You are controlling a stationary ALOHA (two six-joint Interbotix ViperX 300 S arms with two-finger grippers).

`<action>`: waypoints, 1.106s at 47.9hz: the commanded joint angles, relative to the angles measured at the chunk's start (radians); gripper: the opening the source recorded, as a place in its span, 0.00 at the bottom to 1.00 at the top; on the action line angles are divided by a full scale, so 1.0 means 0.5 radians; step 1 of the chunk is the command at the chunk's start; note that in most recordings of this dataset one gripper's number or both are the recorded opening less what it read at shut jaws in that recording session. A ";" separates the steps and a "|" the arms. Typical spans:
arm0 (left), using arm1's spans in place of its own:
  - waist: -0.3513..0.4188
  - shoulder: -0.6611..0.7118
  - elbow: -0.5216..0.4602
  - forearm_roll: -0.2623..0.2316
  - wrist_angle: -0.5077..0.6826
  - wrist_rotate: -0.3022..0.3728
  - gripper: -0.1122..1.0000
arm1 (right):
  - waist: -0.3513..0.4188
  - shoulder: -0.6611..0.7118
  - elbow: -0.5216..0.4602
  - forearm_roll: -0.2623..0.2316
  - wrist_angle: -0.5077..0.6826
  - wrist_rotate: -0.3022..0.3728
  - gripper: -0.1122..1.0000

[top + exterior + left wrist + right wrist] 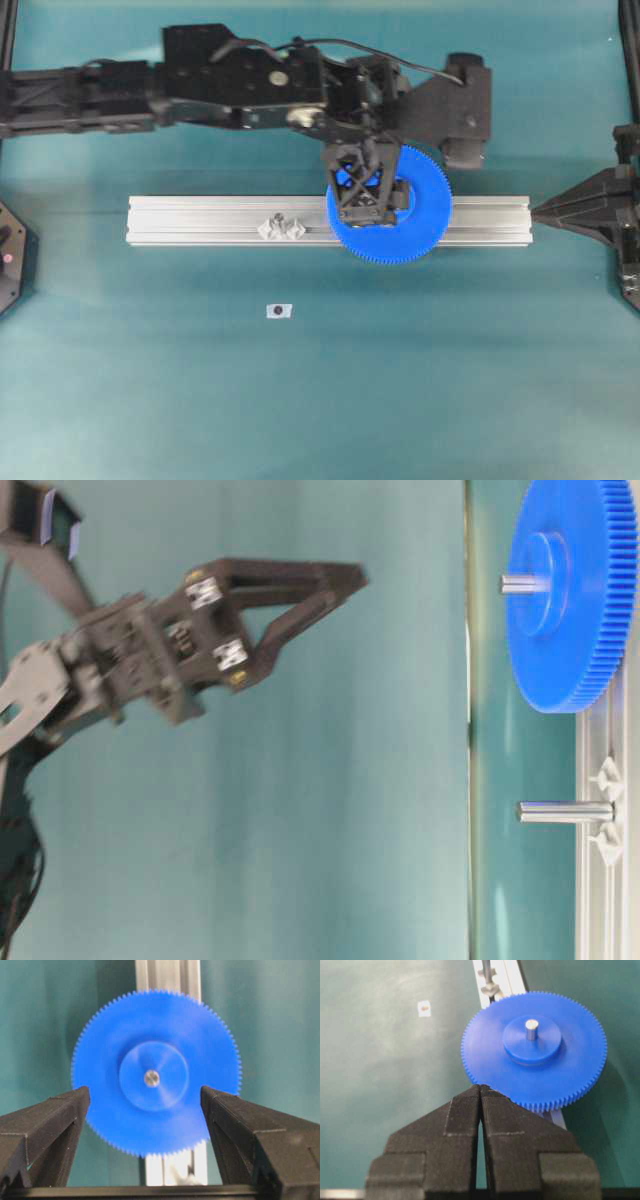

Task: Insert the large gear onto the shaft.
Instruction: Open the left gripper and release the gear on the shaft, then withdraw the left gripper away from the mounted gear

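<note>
One large gear (535, 1050); two pegs; one rail (200, 221).

Bright, even overhead light; soft shadows, motion-blurred left arm (150, 660), slightly soft wrist views.

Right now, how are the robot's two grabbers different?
The left gripper has its jaws wide open; the right gripper has its jaws shut tight. The left gripper hovers over the gear, apart from it; the right gripper waits off the end of the rail, pointing towards it. Both are black, and neither holds anything.
</note>
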 commanded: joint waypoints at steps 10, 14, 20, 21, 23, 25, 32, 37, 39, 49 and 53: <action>-0.018 -0.325 0.202 0.006 -0.153 -0.092 0.87 | -0.003 0.012 -0.018 0.000 -0.012 0.018 0.15; -0.021 -0.377 0.270 0.006 -0.181 -0.117 0.87 | -0.003 0.012 -0.018 0.000 -0.012 0.018 0.15; -0.028 -0.451 0.359 0.006 -0.236 -0.163 0.87 | -0.003 0.012 -0.018 0.000 -0.009 0.018 0.15; -0.031 -0.463 0.371 0.006 -0.245 -0.169 0.87 | -0.003 0.012 -0.018 0.000 -0.009 0.018 0.15; -0.034 -0.485 0.399 0.006 -0.267 -0.181 0.87 | -0.003 0.012 -0.021 0.000 -0.009 0.018 0.15; -0.037 -0.515 0.426 0.006 -0.291 -0.190 0.87 | -0.003 0.012 -0.021 0.003 -0.009 0.018 0.15; -0.040 -0.577 0.503 0.006 -0.356 -0.199 0.87 | -0.003 0.012 -0.025 0.000 -0.009 0.018 0.15; -0.049 -0.589 0.531 0.006 -0.393 -0.206 0.87 | -0.003 0.012 -0.021 0.000 -0.009 0.028 0.15; -0.055 -0.583 0.534 0.006 -0.399 -0.209 0.87 | -0.003 0.012 -0.021 0.000 -0.012 0.031 0.15; -0.067 -0.549 0.522 0.006 -0.442 -0.212 0.87 | -0.003 0.012 -0.021 0.000 -0.009 0.037 0.15; -0.067 -0.546 0.518 0.006 -0.479 -0.215 0.87 | -0.003 0.012 -0.021 0.000 -0.009 0.037 0.15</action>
